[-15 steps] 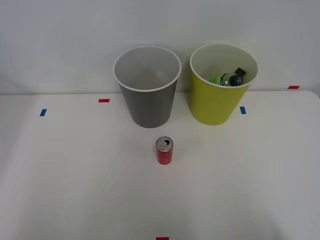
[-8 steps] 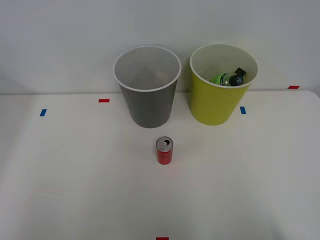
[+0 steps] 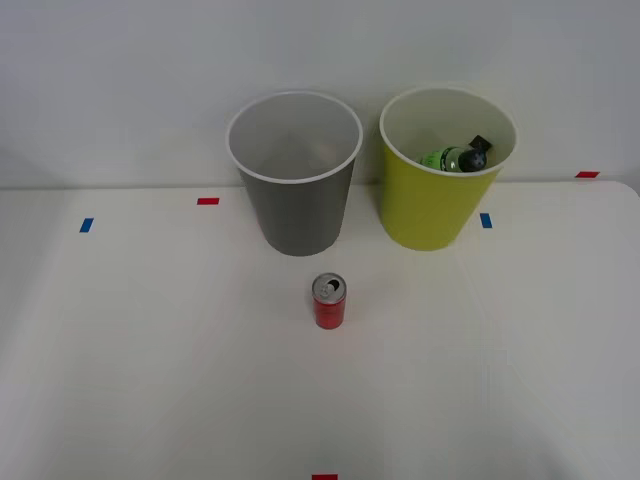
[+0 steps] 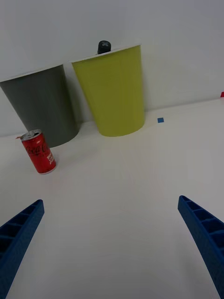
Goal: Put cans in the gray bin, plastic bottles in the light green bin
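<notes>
While the blue ribbed gripper (image 4: pixel 112 247) hangs spread wide over the white surface (image 3: pixel 150 380), a small red can (image 3: pixel 329 301) stands upright near the tall gray bin (image 3: pixel 295 175), plain white wall (image 3: pixel 120 80) behind.

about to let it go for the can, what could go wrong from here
1. The red can stands upright and alone on the table; a finger clipping it from the side could likely tip or roll it.
2. The open right gripper sits well off from the can, so a poorly centred approach may miss.
3. The gray bin and the light green bin, already holding the green bottle, stand close together, so a sloppy drop could land wrong.
</notes>
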### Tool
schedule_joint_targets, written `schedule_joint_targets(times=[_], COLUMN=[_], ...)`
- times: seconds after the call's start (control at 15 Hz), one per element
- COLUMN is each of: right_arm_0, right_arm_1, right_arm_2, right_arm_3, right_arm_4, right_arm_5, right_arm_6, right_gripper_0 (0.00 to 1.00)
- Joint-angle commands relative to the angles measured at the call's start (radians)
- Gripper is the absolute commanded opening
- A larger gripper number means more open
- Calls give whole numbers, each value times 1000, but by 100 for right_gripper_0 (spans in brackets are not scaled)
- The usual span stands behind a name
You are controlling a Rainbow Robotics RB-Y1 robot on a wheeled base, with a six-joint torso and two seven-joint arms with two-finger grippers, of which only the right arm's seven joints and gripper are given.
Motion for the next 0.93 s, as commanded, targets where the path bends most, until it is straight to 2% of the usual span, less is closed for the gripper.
schedule_joint_targets(times=[0.07,0.67,0.8,0.93], right_arm_0=[0,0,-31,-32], right_arm_1=[0,0,-14,-48], right_arm_2=[0,0,18,54], right_arm_3=[0,0,35,35], right_arm_4=[0,0,-9,-64], right_arm_5=[0,0,14,17], right_arm_6=[0,0,3,20], right_gripper_0=[100,100,100,100])
